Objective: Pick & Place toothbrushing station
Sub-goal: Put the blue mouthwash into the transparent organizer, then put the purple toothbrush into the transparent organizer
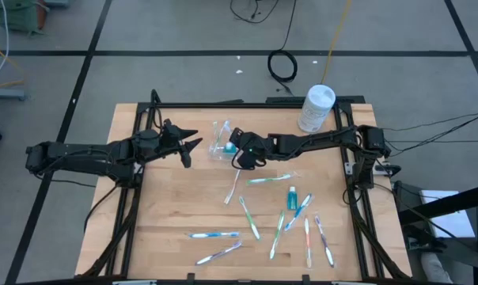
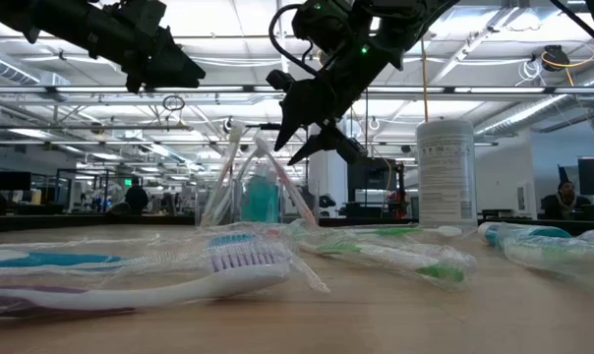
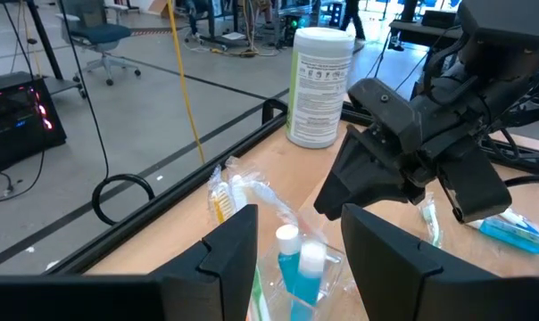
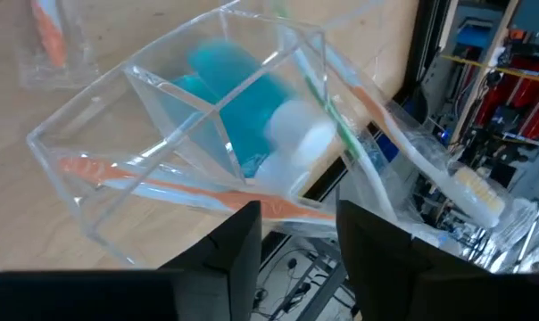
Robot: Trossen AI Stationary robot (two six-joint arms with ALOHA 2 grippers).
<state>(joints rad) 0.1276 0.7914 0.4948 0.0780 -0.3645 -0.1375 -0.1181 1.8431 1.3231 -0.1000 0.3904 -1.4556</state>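
- small clear plastic cup stands at the far middle of the wooden table, holding two blue bottles and toothbrushes.
- right claw just beside the cup, fingers spread, empty.
- left claw near the cup, spread, empty.

Low view: nearest toothbrush blurred, handle cut off at frame edge; left gripper partly cut off at top. High view: brush colours can be made out. Right wrist view: clear cup blurry, contents smeared w/ wrapping; can't count brushes inside.
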